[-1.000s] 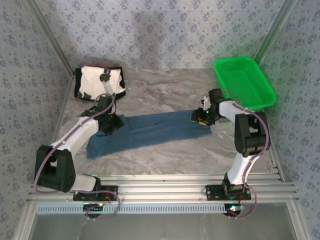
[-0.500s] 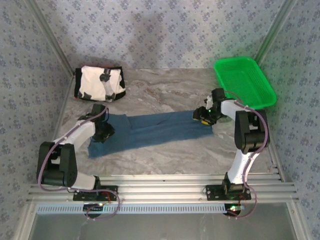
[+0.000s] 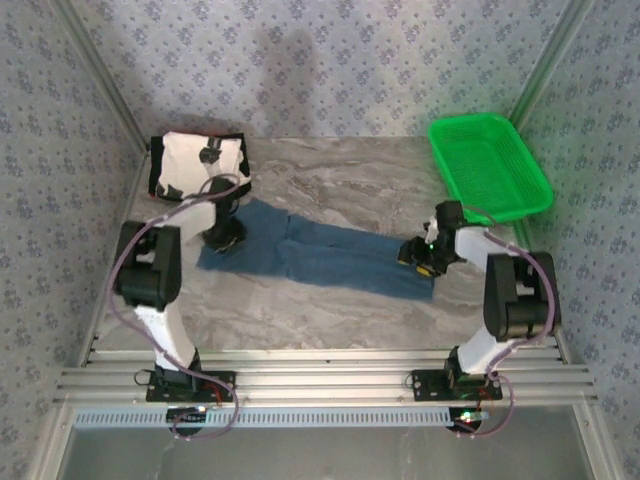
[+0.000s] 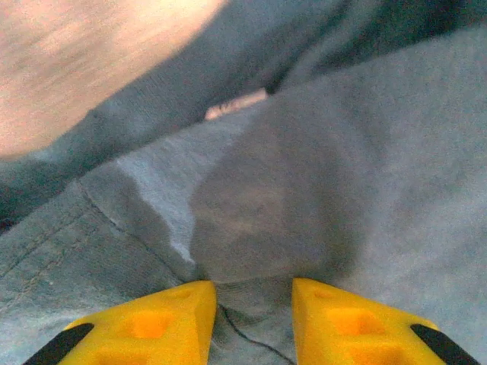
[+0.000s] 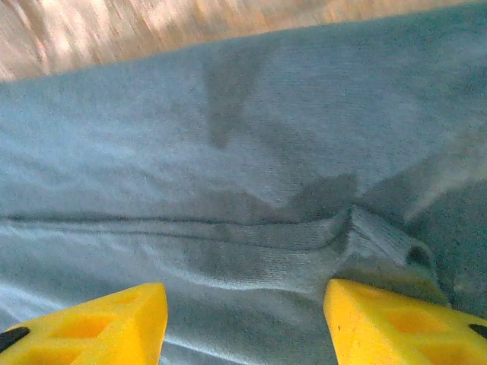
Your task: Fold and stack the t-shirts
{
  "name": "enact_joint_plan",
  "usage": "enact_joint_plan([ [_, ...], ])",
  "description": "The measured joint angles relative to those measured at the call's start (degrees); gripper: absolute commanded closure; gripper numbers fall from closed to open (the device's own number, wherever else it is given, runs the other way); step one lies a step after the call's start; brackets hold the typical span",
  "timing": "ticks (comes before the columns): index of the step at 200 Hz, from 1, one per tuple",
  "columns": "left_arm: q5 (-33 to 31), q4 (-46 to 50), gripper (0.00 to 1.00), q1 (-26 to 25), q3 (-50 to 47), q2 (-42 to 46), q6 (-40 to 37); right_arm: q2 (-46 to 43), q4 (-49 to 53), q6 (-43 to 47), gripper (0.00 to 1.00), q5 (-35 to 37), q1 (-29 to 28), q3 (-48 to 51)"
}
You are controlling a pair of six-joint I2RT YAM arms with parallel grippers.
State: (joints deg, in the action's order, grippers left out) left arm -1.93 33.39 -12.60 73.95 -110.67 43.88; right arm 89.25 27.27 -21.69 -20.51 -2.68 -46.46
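- Step in hand: spreading the teal t-shirt flat for folding. It lies as a long strip across the middle of the table, its left end farther from the arm bases than its right end.
- Left gripper sits on the strip's left end. In the left wrist view its yellow fingers stand narrow, with a pucker of teal cloth pinched between them.
- Right gripper sits on the right end. In the right wrist view the jaws are wide and the cloth lies flat between them, with a raised ridge just beside the right finger. No pinch is evident.
- The cream-white t-shirt lies folded at the far left corner, just beyond the left gripper. The green basket stands at the far right, well apart from the strip.
- Against 0.5 s ago: the strip's slant has reversed. The left end has swung from the near side toward the cream-white t-shirt, carried by the left gripper. The right end and right gripper have come nearer the bases. The cream-white t-shirt and the basket have not shifted.
- Next move, as a judgement: 2 firm corner grips are needed, so the right jaws must close on an edge before the strip is lifted and folded.
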Motion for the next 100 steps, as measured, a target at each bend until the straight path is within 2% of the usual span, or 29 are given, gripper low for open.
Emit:
enact_joint_plan([
  [20, 1.0, 0.3, 0.66, -3.5, 15.3, -10.4, -1.4, -6.8, 1.5, -2.8, 0.4, 0.2, -2.3, 6.4],
  [42, 3.3, 2.0, 0.64, -6.4, 35.8, -23.4, -3.4, -12.7, 0.9, -8.4, 0.4, -0.4, -7.8, 11.6],
  [57, 6.0, 3.6, 0.64, -7.8, 51.9, -33.3, -4.1, -15.4, -0.8, -13.5, 0.4, -0.6, -12.5, 14.0],
  [84, 12.1, 7.4, 0.61, -9.1, 86.7, -53.7, -3.2, -17.5, -4.0, -22.6, 0.38, -0.3, -22.0, 15.8],
  [92, 14.2, 6.4, 0.61, -9.2, 92.4, -57.5, -1.9, -17.4, -5.1, -25.3, 0.38, 0.0, -24.8, 15.8],
  [100, 16.0, 4.8, 0.61, -9.1, 93.9, -58.7, -0.4, -17.0, -6.5, -27.8, 0.38, 0.2, -27.4, 15.8],
])
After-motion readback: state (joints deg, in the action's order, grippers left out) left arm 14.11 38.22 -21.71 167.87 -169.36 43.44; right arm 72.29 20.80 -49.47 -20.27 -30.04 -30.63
